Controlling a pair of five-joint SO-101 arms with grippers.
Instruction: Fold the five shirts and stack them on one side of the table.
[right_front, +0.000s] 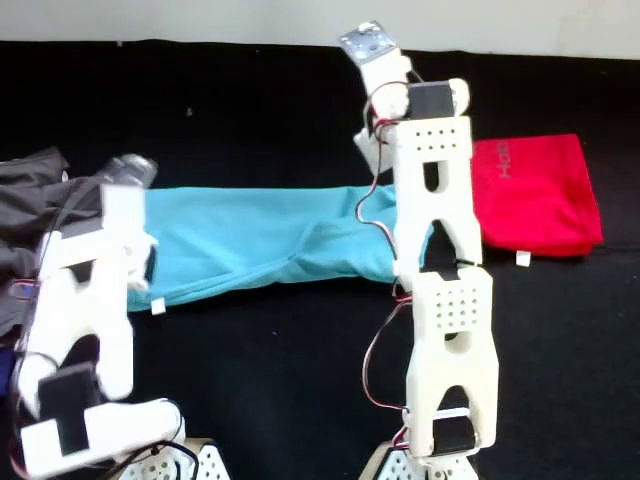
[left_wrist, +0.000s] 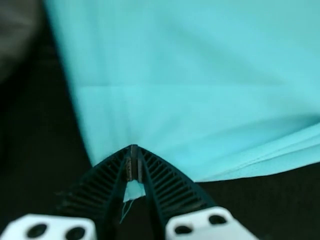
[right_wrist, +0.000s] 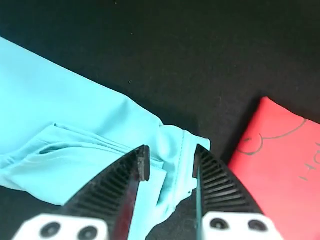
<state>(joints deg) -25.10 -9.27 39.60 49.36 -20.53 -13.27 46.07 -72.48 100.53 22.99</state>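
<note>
Turquoise shirt (right_front: 250, 235): the end nearest the red shirt (right_front: 535, 195) is hidden behind the right arm (right_front: 435, 150), and the opposite end is hidden behind the left arm (right_front: 95, 290). Beyond that end, a grey garment (right_front: 25, 185) is cut off at the edge. The red shirt's print is only partly in view.

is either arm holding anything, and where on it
Left gripper: shut on the turquoise shirt, at its edge by the tag. Right gripper: holds nothing, jaws open.
</note>
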